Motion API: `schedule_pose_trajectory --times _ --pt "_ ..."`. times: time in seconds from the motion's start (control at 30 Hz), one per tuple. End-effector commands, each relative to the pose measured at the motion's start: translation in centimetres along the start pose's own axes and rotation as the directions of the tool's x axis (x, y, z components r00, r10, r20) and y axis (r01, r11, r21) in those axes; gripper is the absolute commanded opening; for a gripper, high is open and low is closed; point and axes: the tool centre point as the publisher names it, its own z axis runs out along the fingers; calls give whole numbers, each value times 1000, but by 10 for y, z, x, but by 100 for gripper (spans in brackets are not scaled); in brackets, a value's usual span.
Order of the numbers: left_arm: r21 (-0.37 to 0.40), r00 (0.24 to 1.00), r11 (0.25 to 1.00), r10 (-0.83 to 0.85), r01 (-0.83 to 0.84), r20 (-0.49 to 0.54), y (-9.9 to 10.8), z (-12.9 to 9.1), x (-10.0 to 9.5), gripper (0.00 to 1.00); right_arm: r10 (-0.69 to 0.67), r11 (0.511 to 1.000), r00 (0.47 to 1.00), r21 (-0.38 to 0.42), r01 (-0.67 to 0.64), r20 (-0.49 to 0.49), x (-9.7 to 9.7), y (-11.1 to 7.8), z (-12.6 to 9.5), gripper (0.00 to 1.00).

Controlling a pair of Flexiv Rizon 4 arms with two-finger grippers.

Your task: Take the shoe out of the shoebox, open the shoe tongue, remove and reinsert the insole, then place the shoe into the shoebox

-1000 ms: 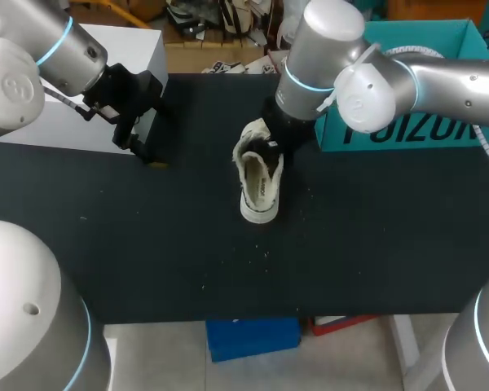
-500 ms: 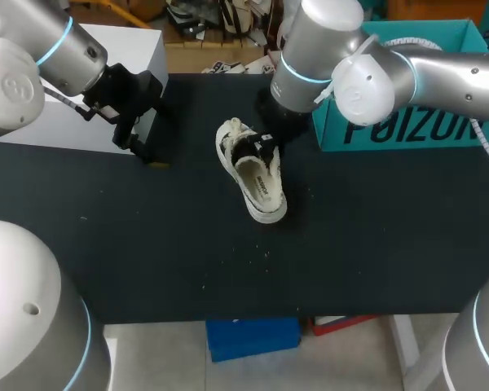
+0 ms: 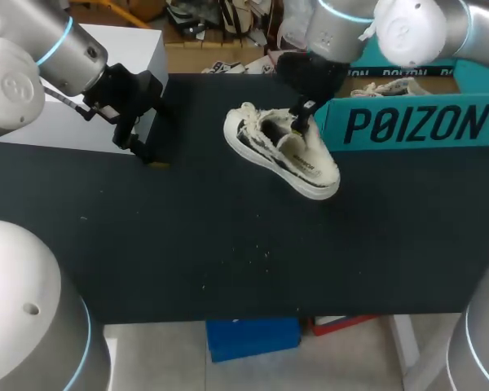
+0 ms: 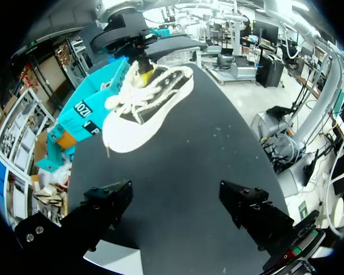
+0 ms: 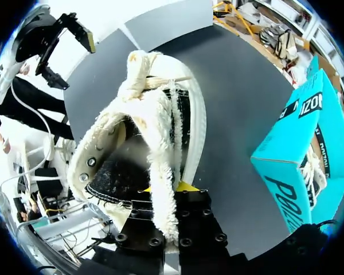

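Tabletop: shoe in right end effector

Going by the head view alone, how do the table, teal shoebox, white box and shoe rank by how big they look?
1. table, the largest.
2. teal shoebox and white box: they look about alike and both are partly hidden, so unranked.
3. shoe: smallest, though held off the table, nearer the camera.
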Motion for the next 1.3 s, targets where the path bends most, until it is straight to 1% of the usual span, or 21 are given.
schedule_pose_trajectory --times 0.03,0.07,0.1,0.67,0.73,0.77,0.83,0.97,1.03,1.13,1.3 --pt "-3 1000 1000 1 -1 -1 0 0 0 100 -644 654 750 400 643 -152 -11 -1 -90 0" --pt "-3 1000 1000 1 -1 -1 0 0 0 100 -675 593 713 436 677 -189 -17 -3 -102 0" --pt "-3 1000 1000 1 -1 -1 0 0 0 100 -689 571 698 447 689 -195 -20 -3 -109 0" --pt "-3 1000 1000 1 -1 -1 0 0 0 100 -689 571 698 447 689 -195 -20 -3 -109 0" --pt "-3 1000 1000 1 -1 -1 0 0 0 100 -668 602 721 435 670 -185 -19 -7 -104 0" --pt "-3 1000 1000 1 -1 -1 0 0 0 100 -665 600 725 448 663 -182 -23 -10 -106 0" --pt "-3 1000 1000 1 -1 -1 0 0 0 100 -657 602 734 468 647 -170 -35 -14 -117 0" --pt "-3 1000 1000 1 -1 -1 0 0 0 100 -676 564 717 504 654 -173 -67 -14 -141 0" --pt "-3 1000 1000 1 -1 -1 0 0 0 100 -685 553 709 514 656 -168 -85 -14 -150 0" --pt "-3 1000 1000 1 -1 -1 0 0 0 100 -693 544 700 514 663 -170 -112 -14 -158 0" --pt "-3 1000 1000 1 -1 -1 0 0 0 100 -711 546 686 494 677 -154 -155 -11 -168 0"
